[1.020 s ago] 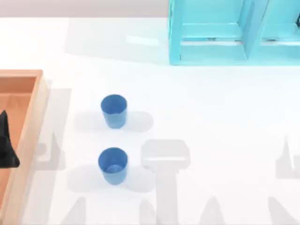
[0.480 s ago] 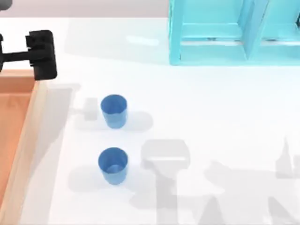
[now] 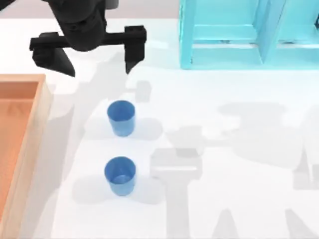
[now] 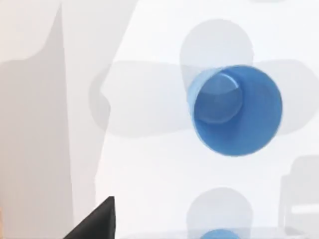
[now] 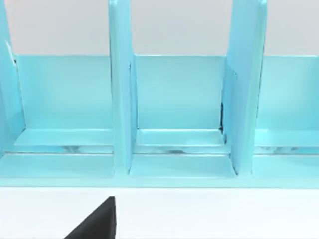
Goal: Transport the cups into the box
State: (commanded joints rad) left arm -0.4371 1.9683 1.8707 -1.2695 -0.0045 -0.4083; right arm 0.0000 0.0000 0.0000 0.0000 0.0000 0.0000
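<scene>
— Where was the left end effector (image 3: pixel 94 62)?

— Up near the far left of the white surface (image 3: pixel 239 149), above it, with its two black fingers (image 3: pixel 133 47) spread wide apart and nothing between them. It sat beyond the cups, not touching either.

— And the cups?

— Both stood upright on the surface, one behind the other. The far cup (image 3: pixel 121 117) was nearer the end effector; the near cup (image 3: pixel 119 175) stood in line with it, well apart from it. In the left wrist view the far cup (image 4: pixel 234 110) showed its open mouth, empty inside, and the rim of the near cup (image 4: pixel 219 234) just peeked in at the edge.

— The box?

— The box (image 3: pixel 30 149) lay at the left edge of the surface, beside the cups but apart from them — no cup in the part that showed.

— The right end effector?

— One dark fingertip (image 5: pixel 97 221) showed in the right wrist view, facing the light-blue shelf frame (image 5: pixel 169 114); whether it was released or clenched, I cannot tell. The shelf frame (image 3: pixel 249 35) stood at the far side, toward the right.
</scene>
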